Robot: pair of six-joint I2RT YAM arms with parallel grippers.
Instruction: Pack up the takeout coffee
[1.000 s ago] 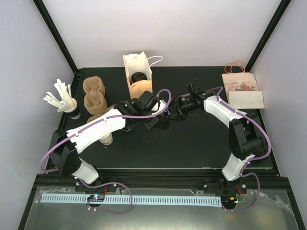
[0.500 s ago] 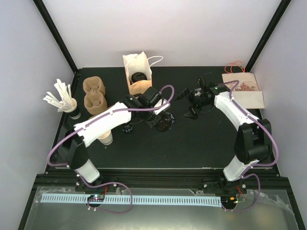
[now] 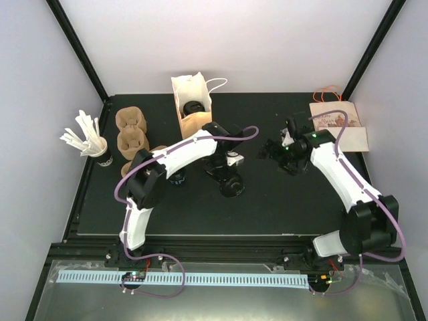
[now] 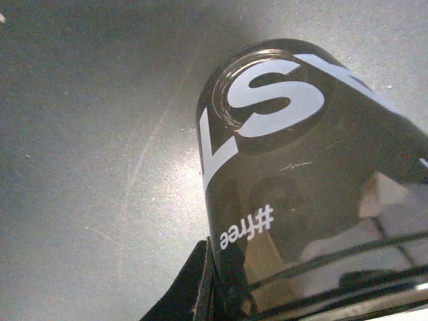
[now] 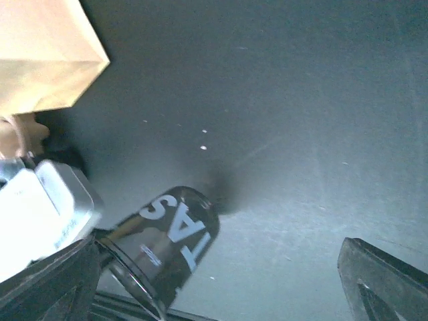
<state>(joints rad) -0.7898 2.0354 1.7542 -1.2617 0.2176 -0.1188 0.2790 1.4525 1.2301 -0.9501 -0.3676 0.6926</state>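
**A:** Which step are we on?

**B:** Looks like mid-carry. L pincer (image 3: 227,177) is clamped tight on the black cup (image 4: 301,187), gripping near its top end, so the base w/ the white lettering points away from the wrist. R pincer (image 3: 275,150) has its jaws spread wide and holds nothing. It sits at abt 2 o'clock from the cup, apart from it.

**A:** Where's the cup exactly?

**B:** Roughly mid worktop (image 3: 267,207), tilted, not upright. Can't tell if the base touches the surface or hangs just above it. The paper bag (image 3: 192,90) stands open at abt 11 o'clock from the cup, near the back edge. There's a second cup (image 3: 194,107) already inside it.

**A:** Next move?

**B:** Prob. bring the cup upright over the worktop and set it down beside the other black cup standing there. That needs the tilt taken out before it goes down.

**A:** Risks?

**B:** The bag looks light, so a nudge on its wall could tip or shove it. The R pincer is free and could steady the bag's side at 3 o'clock if needed.
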